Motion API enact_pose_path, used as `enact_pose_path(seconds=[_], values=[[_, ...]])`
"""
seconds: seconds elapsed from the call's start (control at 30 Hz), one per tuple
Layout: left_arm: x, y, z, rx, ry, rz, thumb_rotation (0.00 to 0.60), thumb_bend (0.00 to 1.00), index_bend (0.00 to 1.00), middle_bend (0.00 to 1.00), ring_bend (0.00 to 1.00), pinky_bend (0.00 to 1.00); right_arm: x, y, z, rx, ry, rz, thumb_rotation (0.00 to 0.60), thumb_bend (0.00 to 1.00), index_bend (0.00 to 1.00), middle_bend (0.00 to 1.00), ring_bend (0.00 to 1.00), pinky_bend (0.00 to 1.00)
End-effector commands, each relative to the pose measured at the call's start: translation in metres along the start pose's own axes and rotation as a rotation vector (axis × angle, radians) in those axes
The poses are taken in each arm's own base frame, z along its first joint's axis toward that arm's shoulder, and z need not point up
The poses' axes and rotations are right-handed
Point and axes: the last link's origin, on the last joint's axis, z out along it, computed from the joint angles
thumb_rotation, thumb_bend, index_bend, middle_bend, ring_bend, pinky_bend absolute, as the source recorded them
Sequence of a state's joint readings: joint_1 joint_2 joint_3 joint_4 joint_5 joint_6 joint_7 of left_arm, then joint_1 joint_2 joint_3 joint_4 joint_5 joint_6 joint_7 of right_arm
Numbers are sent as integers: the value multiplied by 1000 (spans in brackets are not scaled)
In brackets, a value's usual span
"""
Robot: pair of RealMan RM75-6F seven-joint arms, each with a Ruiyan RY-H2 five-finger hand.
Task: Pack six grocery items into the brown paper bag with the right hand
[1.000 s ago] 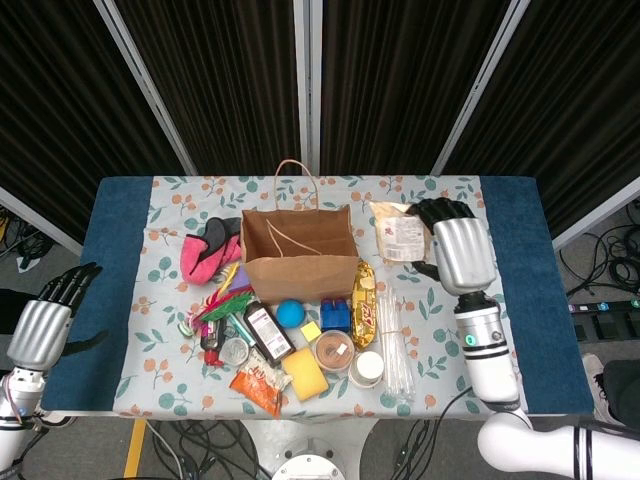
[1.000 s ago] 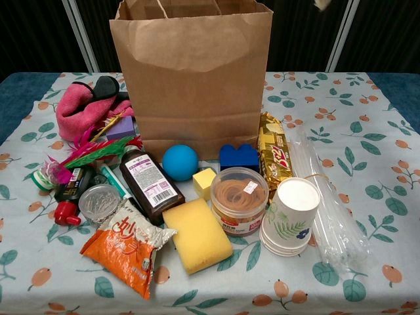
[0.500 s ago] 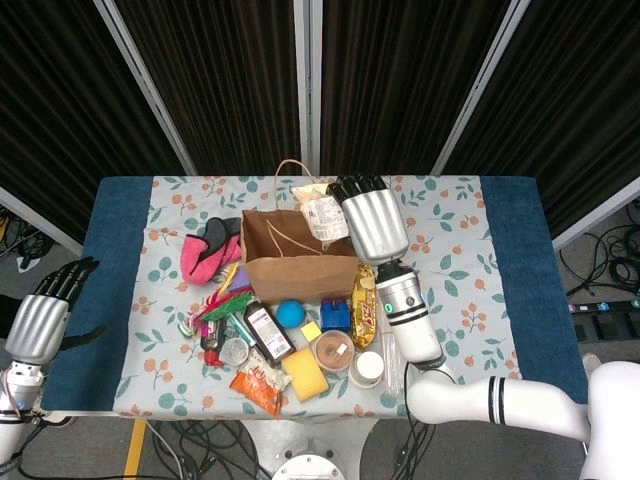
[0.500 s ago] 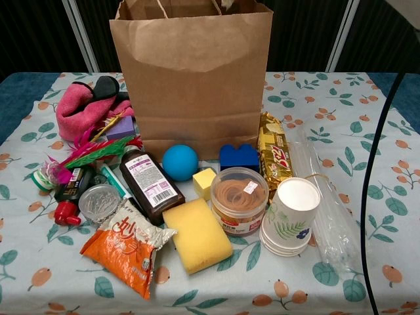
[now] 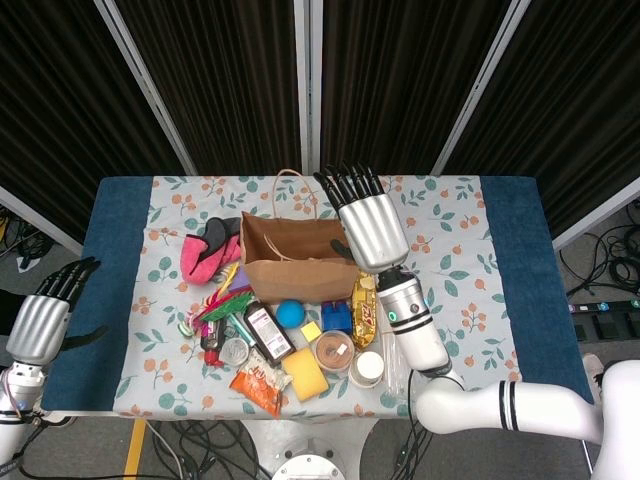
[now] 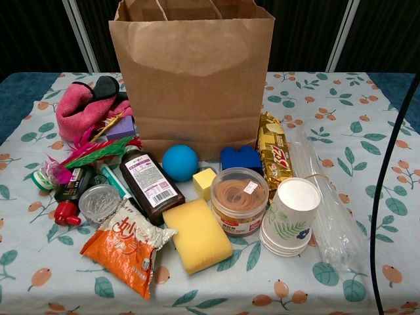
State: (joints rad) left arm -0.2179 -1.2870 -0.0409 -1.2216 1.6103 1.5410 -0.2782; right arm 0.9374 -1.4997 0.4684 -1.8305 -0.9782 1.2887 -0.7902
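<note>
Fingers [image 5: 348,184] of the right hand [image 5: 370,228] are held straight and apart above the open mouth of the brown paper bag [image 6: 191,75], with nothing seen between them. Upright at the middle of the bench [image 5: 510,230], the bag is fronted by a blue ball [image 6: 180,162], yellow sponge [image 6: 197,235] and paper cups [image 6: 290,216]. Far off at the bench's left edge, the left hand [image 5: 42,318] is seen empty, fingers apart.

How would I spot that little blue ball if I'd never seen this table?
Find the tall brown paper bag standing mid-table. Just before its base, between a dark labelled bottle and a blue block, lies the blue ball. It is the only round, plain blue thing there.
</note>
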Motion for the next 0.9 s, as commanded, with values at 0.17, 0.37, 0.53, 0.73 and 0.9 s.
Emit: enact_pose_path(seconds=[0.17,0.37,0.53,0.73,0.9], values=[[2,4,-1,-9,1,-7,600,135,146,199,149,227,22,16,-51,-7,-57,-16,600,0,132,148,67,81],[1,6,-3,-7,-9,-2,600,136,146,199,150,227,17,42,-130,-82,-358,-54,600,0,132,157,71,81],[-1,7,-4,-3,-17,0,600,136,146,199,149,227,-8,54,-171,-106,-530,-17,600,0,132,147,71,81],[-3,6,-5,0,-21,5,600,135,146,199,149,227,-53,57,-195,-79,-662,-7,600,0,132,142,71,81],[-1,3,-7,11,-18,9,600,135,146,199,150,227,-71,42,-199,-7,-707,-11,600,0,132,143,71,80]])
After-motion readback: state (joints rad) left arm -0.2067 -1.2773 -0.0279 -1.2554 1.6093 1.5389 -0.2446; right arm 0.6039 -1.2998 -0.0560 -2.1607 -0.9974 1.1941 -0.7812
